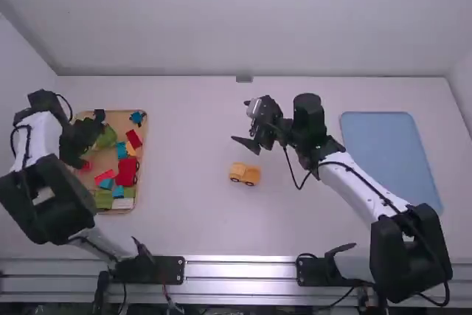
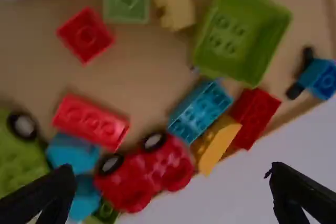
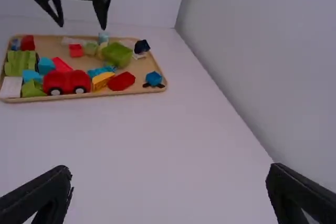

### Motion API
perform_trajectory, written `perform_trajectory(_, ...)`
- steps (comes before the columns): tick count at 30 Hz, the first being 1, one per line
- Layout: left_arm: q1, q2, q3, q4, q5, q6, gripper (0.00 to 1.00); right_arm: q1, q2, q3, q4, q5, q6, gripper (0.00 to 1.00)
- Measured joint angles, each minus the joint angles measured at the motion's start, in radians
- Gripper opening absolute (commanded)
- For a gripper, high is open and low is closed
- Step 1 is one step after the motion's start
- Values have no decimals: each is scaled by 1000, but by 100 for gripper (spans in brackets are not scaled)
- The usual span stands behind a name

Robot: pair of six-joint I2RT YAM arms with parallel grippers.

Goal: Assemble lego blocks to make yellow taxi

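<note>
L & R jaws both open; yellow chassis (image 1: 244, 174) on bench (image 1: 184, 189). For yellow wedge (image 2: 217, 141) in tray (image 3: 84, 97), I'd square L jaws, drop straight, w/o nudging red brick (image 2: 255, 118)
</note>
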Motion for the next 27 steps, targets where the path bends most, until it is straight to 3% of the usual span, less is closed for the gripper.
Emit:
perform_trajectory(9,4,-27,195,-172,-76,-11,100,10,4,9,-16,-64,-17,99)
perform_trajectory(15,4,-74,203,-187,-88,-9,100,10,88,144,-121,-126,-25,99)
perform_trajectory(21,4,-85,220,-272,-178,-51,94,40,192,293,-190,-160,-34,99)
perform_trajectory(27,4,-85,258,-217,-231,-77,95,53,235,318,-189,-159,-47,99)
